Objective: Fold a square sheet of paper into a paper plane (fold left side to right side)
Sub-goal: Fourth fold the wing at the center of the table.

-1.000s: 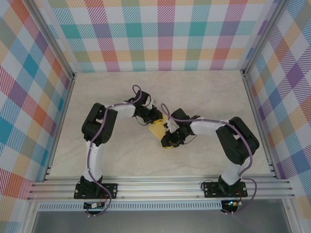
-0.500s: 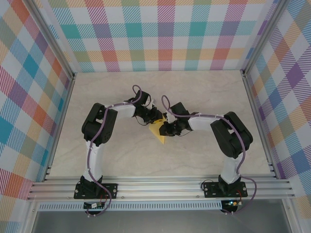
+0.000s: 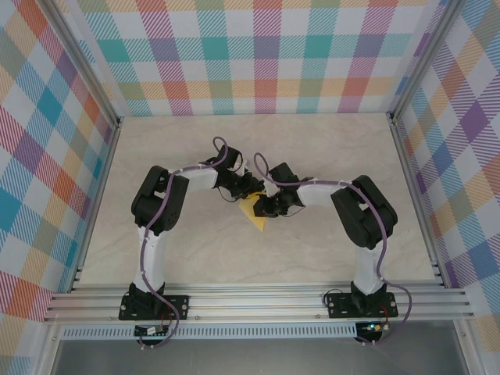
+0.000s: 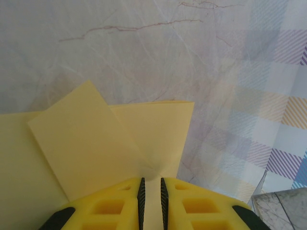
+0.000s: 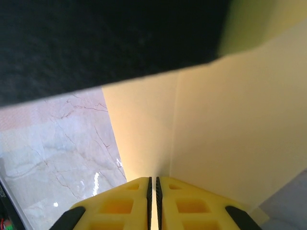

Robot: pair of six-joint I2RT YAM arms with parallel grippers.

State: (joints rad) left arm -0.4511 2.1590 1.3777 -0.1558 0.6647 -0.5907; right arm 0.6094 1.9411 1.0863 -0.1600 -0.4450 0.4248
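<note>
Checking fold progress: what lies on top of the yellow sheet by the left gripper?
A folded-over flap of the same sheet, lying askew. What the flap covers, and the table beneath, cannot be seen.

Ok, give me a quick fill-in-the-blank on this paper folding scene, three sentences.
1. The paper is ____ in colour.
2. It lies flat on the ____.
3. The right gripper is ____ on it.
Missing words: yellow; table; shut.
</note>
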